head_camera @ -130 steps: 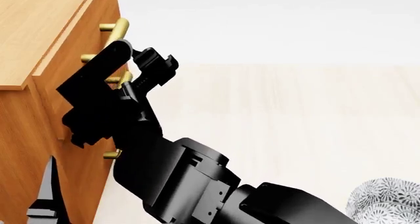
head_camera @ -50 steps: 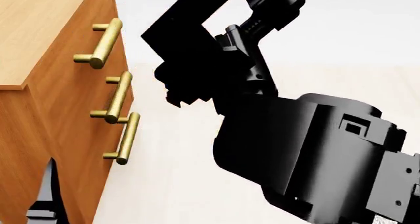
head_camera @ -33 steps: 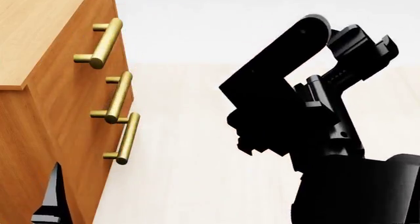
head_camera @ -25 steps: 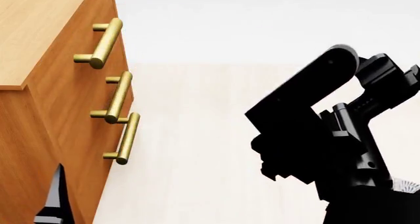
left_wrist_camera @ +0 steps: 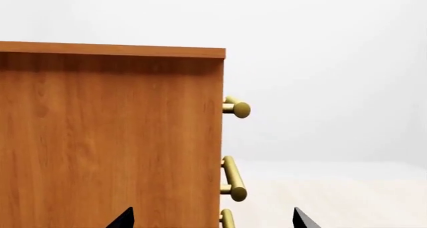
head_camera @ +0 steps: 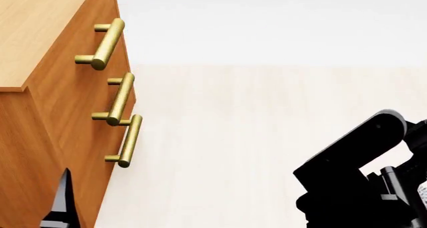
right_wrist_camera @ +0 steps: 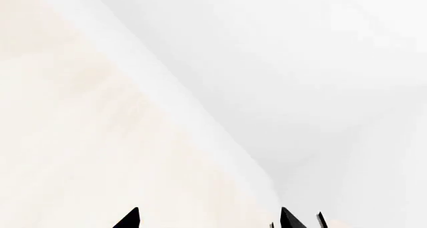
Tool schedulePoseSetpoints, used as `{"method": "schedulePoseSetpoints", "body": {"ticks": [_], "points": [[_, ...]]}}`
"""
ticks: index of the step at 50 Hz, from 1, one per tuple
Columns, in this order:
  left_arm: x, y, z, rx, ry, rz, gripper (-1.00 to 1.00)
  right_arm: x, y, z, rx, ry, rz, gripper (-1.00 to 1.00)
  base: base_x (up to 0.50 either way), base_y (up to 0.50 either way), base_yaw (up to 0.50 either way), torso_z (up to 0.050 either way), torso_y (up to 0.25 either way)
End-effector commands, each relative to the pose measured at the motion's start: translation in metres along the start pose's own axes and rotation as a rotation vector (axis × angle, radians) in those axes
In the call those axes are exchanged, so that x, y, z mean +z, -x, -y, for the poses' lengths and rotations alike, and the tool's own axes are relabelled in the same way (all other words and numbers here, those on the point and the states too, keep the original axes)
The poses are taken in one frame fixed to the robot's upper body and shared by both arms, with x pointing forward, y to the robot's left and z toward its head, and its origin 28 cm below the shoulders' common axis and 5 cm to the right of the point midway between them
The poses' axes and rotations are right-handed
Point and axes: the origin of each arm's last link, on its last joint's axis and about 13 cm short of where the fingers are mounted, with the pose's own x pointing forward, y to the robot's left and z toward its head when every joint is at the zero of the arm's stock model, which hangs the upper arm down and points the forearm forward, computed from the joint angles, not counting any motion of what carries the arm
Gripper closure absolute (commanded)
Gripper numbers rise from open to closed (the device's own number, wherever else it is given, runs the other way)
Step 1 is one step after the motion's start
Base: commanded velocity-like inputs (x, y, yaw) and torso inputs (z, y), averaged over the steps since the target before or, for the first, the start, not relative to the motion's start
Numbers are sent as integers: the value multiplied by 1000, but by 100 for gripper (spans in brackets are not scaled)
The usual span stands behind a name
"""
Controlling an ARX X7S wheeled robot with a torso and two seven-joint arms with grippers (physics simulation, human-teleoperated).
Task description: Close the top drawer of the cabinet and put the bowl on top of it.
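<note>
Top drawer (head_camera: 100,38) sits flush in the orange-brown wood-grain cabinet (head_camera: 40,38)
I see both grippers' fingertips spread apart, holding nothing

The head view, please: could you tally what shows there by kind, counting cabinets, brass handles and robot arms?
Cabinets: 1, the cabinet.
Brass handles: 3, the top drawer handle, the middle handle and the bottom handle.
Robot arms: 2, the right arm and the left gripper, only partly in view.
Total: 6.

Cabinet (head_camera: 60,108) of smooth orange-brown wood grain; handles (head_camera: 107,43) glossy brass.
</note>
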Motion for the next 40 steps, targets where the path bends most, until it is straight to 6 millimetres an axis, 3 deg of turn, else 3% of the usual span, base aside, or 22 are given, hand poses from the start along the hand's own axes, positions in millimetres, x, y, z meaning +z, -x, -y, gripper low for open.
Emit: {"method": "schedulePoseSetpoints", "body": {"ticks": [1, 28, 40], "points": [[0, 1, 2, -6, 0, -1, -100, -19, 14, -3, 13, -4, -59, -100, 0, 0, 0, 0, 0], [0, 2, 4, -10, 1, -1, -100, -64, 37, -20, 48, -68, -177, -100, 0, 0, 0, 0, 0], [0, 2, 4, -9, -1, -3, -100, -56, 40, -25, 68, -67, -148, -100, 0, 0, 0, 0, 0]]}}
